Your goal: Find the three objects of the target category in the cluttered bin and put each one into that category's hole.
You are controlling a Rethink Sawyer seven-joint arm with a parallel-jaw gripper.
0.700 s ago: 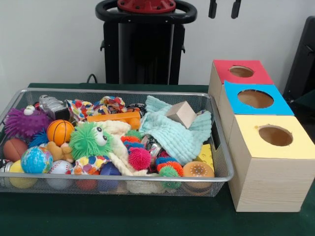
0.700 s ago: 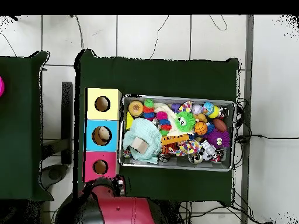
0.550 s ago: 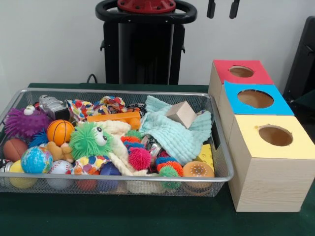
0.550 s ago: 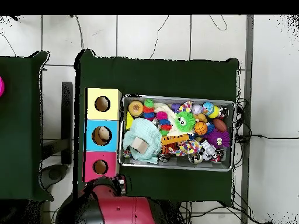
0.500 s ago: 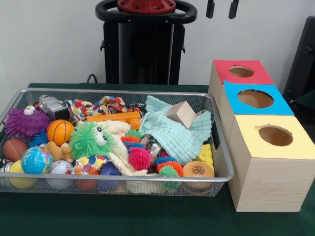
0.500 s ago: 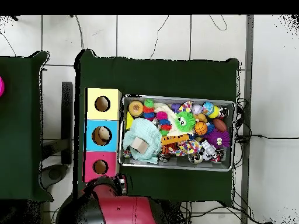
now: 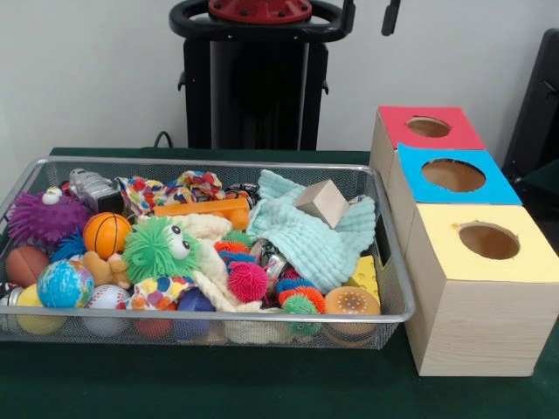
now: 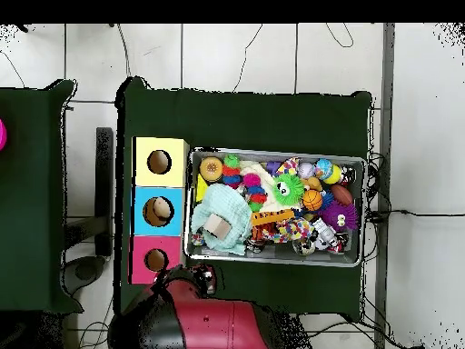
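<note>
- Silver wire-mesh bin [image 7: 395,288] sits on dark green tablecloth [image 7: 262,384], crammed w/ toys. Beside it, a row of 3 wooden boxes, each w/ 1 round hole: red-topped box [image 7: 428,127] farthest, blue-topped box [image 7: 453,175] in the middle, yellow-topped box [image 7: 488,241] nearest the front camera.
- Robot's black 2-finger gripper [image 7: 369,16] shows only as 2 dark tips at the top edge of the front view, well above the bin's far side. Tips stand apart w/ nothing between them, so fingers look spread and empty.
- Target category isn't stated; which 3 items count can't be told. Candidates are in the bin; something pale shows in the blue-topped box's hole.
- Risk 1: pale wooden cube [image 7: 322,202] rests tilted on the mint-green knitted cloth [image 7: 314,240]; a pinch there could snag the cloth and drag it out too.
- Risk 2: balls, e.g. small orange basketball [image 7: 106,234] and globe-printed ball [image 7: 65,284], are packed touching neighbours; fingers may lack room and squirt them sideways.
- Risk 3: green fuzzy googly-eyed toy [image 7: 159,249] and purple spiky ball [image 7: 44,218] are soft, so a grip may slip.
- Risk 4: items buried under the pile may be missed.
</note>
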